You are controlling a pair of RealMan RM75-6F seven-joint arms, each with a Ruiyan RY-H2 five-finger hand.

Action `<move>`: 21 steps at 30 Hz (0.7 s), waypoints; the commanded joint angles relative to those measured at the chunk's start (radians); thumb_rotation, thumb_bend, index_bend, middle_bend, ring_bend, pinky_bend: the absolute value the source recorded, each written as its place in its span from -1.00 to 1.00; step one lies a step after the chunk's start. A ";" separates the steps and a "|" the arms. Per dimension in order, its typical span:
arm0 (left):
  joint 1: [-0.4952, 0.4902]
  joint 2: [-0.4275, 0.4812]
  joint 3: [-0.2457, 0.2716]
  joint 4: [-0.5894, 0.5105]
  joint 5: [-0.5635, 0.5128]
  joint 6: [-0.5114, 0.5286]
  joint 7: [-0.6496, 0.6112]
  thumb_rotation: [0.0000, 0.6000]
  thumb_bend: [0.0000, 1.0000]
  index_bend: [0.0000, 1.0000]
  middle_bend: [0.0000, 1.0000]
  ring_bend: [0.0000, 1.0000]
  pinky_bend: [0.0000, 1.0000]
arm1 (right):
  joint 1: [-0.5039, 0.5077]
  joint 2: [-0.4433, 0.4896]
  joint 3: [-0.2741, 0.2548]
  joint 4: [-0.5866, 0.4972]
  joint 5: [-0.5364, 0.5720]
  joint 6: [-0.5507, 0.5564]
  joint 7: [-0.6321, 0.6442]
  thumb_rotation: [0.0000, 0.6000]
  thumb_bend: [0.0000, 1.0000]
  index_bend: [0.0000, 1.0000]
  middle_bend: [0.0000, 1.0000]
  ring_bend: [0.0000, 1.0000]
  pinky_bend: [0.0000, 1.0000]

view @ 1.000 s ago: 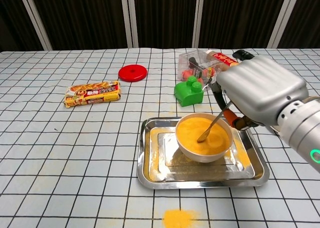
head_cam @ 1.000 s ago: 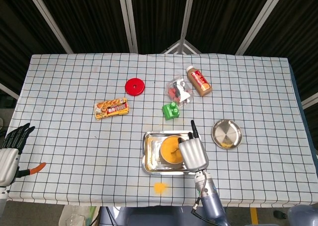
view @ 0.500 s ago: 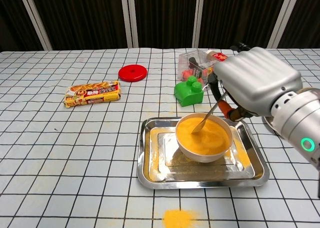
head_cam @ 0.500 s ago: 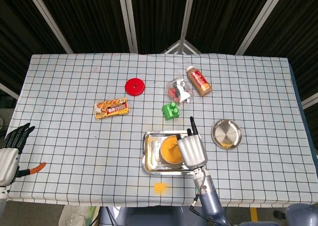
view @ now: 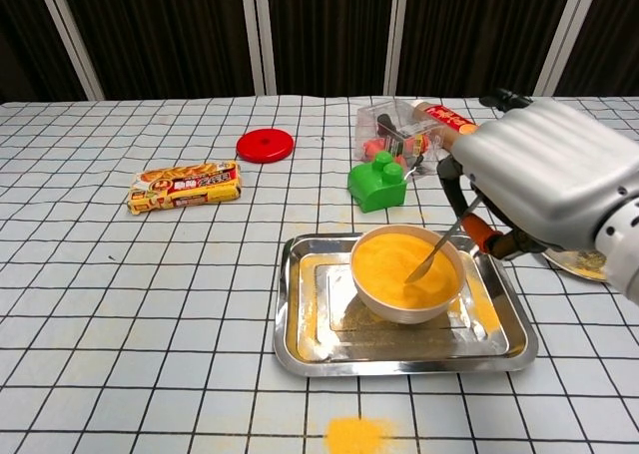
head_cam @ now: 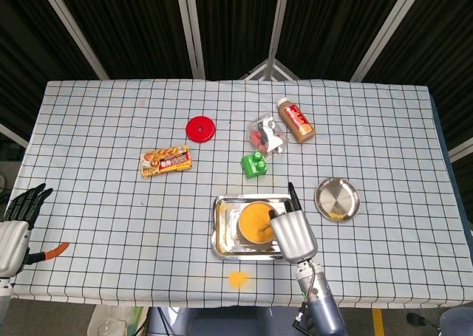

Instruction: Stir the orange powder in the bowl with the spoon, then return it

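A: Chest view status: the right hand [view: 544,180] grips the spoon [view: 436,249] by its handle, fingers closed around it. The spoon slants down to the left, its tip buried in the orange powder [view: 399,264]. That slant keeps the hand clear of the white bowl [view: 407,304] while the tip reaches the middle of the powder. Judged step: stirring in progress; return of the spoon is not yet done.

B: Bowl location?

A: Near centre of the tabletop [view: 120,304], inside a steel tray [view: 300,346]. The tray catches spilled powder; orange dust lies on its floor. One orange patch [view: 355,435] lies outside it, at the near edge.

B: Left hand?

A: Head view only: the left hand [head_cam: 13,229] hangs at the near left corner, fingers apart, holding nothing.

B: Readable labels?

A: None legible. The snack packet [view: 185,187] at far left carries red and yellow print too small to read. The brown bottle [head_cam: 295,120] has a red label, text unreadable. A small steel dish [head_cam: 337,199] at right holds orange residue; judged a likely rest for the spoon.
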 commanded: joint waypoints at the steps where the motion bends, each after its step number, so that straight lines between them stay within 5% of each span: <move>1: 0.000 0.000 0.000 0.000 -0.001 0.000 0.000 1.00 -1.00 -0.95 -1.00 -1.00 -1.00 | -0.007 0.004 -0.008 0.003 0.006 0.001 0.000 1.00 0.52 0.82 0.57 -0.18 -1.00; 21: -0.002 0.003 -0.002 -0.002 -0.008 -0.008 -0.007 1.00 -1.00 -0.95 -1.00 -1.00 -1.00 | 0.011 -0.060 0.053 0.110 0.045 -0.035 0.074 1.00 0.52 0.82 0.57 -0.15 -1.00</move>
